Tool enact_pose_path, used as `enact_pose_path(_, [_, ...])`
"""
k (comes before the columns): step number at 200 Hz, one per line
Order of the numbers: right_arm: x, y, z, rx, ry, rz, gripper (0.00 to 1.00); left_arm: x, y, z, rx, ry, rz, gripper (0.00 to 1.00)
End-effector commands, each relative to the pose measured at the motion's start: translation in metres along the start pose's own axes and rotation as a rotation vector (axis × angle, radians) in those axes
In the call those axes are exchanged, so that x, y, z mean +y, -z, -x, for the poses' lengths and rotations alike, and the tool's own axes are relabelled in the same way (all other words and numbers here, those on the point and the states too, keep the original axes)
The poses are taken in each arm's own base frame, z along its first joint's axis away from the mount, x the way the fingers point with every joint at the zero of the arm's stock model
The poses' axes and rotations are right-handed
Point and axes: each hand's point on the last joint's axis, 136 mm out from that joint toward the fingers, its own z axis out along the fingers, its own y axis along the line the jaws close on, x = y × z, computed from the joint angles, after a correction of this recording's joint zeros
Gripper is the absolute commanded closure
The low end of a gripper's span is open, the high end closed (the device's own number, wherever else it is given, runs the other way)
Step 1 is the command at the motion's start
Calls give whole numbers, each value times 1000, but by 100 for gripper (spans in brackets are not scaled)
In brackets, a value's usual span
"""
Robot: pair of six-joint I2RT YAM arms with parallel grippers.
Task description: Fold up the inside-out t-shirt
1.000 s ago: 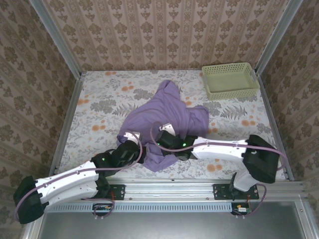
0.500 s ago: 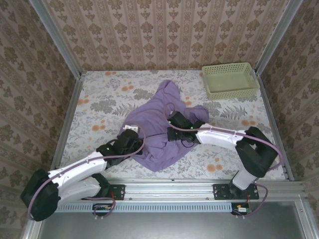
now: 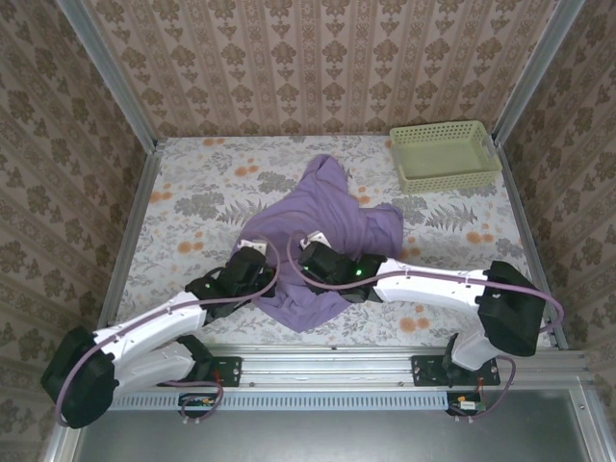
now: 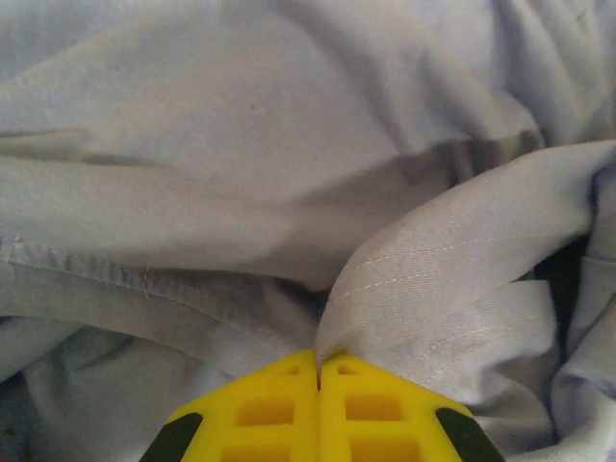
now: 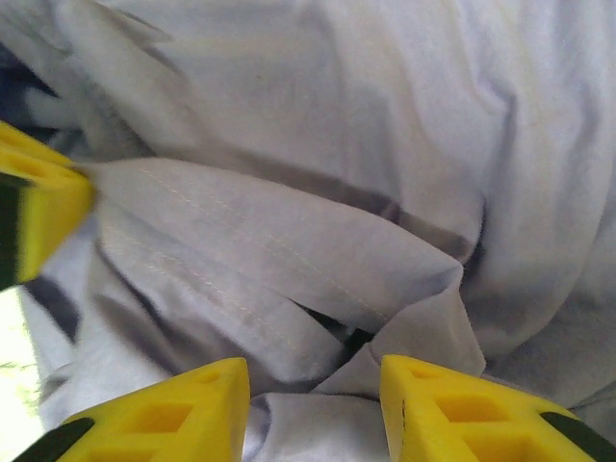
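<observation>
Your tabletop (image 3: 188, 188) is boxed in: a metal rail (image 3: 132, 231) runs down the left edge, another down the right, and patterned walls (image 3: 318, 67) rise behind and to both sides. At the near edge, the mounting bar (image 3: 327, 364) carries both arm bases. The widest bare stretch of floral surface lies left and far left of the cloth. There is a smaller patch on the near right, under the right arm.

The inside-out t-shirt (image 3: 332, 217) lies crumpled about the middle of the tabletop. One point reaches toward the far wall and a rounded lobe hangs toward the near edge. The pale green basket (image 3: 445, 156) sits in the far right corner, well apart from the shirt, and nothing stands between them.

Both arms lie low and converge on the near part of the shirt. Your left arm reaches in from the near left. Its left end effector (image 4: 319, 358) is pinched tight on a stitched fold of the t-shirt, the yellow pads meeting with cloth rising out between them. Your right arm bends at the right rail and stretches leftward over the cloth. Its right end effector (image 5: 313, 366) stands partly spread, fingers (image 5: 438, 409) apart, with rumpled folds lying just ahead of the gap. You cannot tell from here whether either pad presses the fabric.
</observation>
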Motion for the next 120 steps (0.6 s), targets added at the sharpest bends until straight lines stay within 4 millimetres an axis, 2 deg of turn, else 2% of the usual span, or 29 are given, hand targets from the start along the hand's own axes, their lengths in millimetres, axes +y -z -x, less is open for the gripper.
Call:
enact_pose_path(1, [-28,-25,-31,94,-29,-158,58,-3,6,3,-29,16,-38,100])
enact_pose_path(24, [-39,-40,-36,146,-98,-220,56,-6,11,1,-38,33,-76,100])
enact_pose_path(48, [-44,-48,-38,170,-147,-233,56,-20,12,-2,-40,63,-156,100])
enact_pose_path(79, [-49,-40,-39,150,-178,-227,76,-22,12,-6,-45,46,-131,100])
enact_pose_path(106, [-46,-27,-48,94,-231,-104,97,-13,8,-11,-23,37,-77,100])
enact_pose_path(120, [-44,-21,-55,62,-265,-33,100,-15,4,-13,-4,23,-76,100])
